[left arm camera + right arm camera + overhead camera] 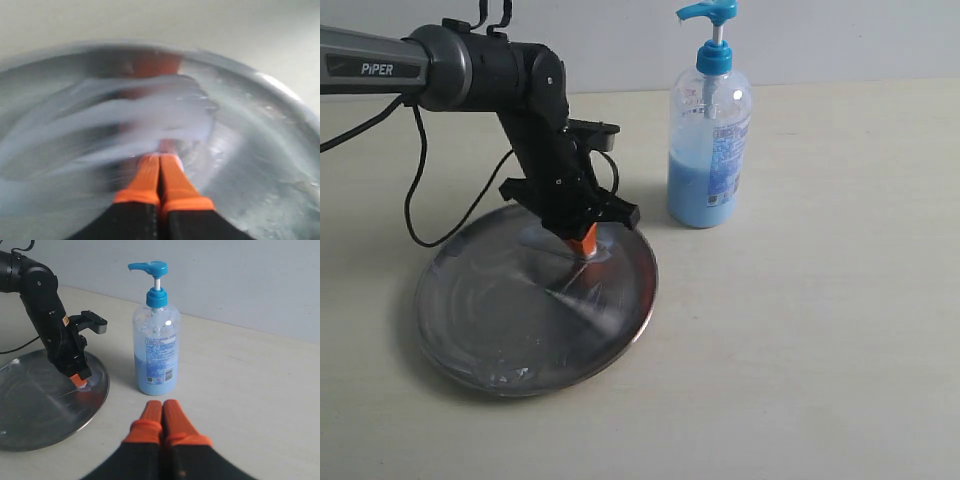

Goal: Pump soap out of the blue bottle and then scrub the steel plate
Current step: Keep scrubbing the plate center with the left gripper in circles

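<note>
Soft, even, bright light; shadows are faint, a dim one hugging the steel plate (480, 320) on the desk (820, 350). Small highlights sit on the blue bottle (156, 340). The left wrist view is heavily blurred; the right pincer (161, 405) near the lens looks soft.

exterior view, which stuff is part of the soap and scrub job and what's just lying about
Job: plate; bottle; soap smeared on the plate; left pincer, shut, tips on the plate.
Lying about: arm's cable; table.
</note>
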### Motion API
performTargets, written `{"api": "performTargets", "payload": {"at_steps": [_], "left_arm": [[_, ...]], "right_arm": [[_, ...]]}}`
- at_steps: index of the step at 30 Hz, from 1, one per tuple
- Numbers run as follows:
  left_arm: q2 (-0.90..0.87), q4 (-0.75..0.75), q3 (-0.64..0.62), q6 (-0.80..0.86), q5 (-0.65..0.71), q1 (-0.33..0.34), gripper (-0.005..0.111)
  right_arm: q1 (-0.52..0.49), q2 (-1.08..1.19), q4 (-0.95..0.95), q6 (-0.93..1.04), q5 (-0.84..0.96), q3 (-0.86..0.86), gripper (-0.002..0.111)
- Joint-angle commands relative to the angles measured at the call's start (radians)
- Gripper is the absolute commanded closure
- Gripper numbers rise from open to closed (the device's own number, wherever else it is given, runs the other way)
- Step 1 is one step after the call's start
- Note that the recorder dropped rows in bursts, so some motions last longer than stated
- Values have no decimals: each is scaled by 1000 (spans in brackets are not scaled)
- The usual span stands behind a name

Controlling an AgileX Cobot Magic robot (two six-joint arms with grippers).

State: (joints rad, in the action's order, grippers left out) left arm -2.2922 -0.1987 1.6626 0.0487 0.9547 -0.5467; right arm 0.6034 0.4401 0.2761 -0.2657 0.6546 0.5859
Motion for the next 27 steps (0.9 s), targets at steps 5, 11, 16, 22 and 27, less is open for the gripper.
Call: {"api": "performTargets", "payload": {"at_steps": [5,11,16,22,27], "left_arm": [[-20,-178,-11,90,-83,-4,107],[-20,-50,-11,59,-116,-4,107],[-20,168,-11,-74,-91,-4,107],[-20,358,-11,-164,-14,-4,107],[-20,487,-11,-211,59,-4,107]], "right_arm": [[1,-6,-7,3,-20,-2,108],[1,-6,-7,3,-20,-2,108],[1,-6,-7,3,-20,-2,108],[1,-6,-7,3,-20,-2,108],[1,-6,-7,3,-18,-2,108]]}}
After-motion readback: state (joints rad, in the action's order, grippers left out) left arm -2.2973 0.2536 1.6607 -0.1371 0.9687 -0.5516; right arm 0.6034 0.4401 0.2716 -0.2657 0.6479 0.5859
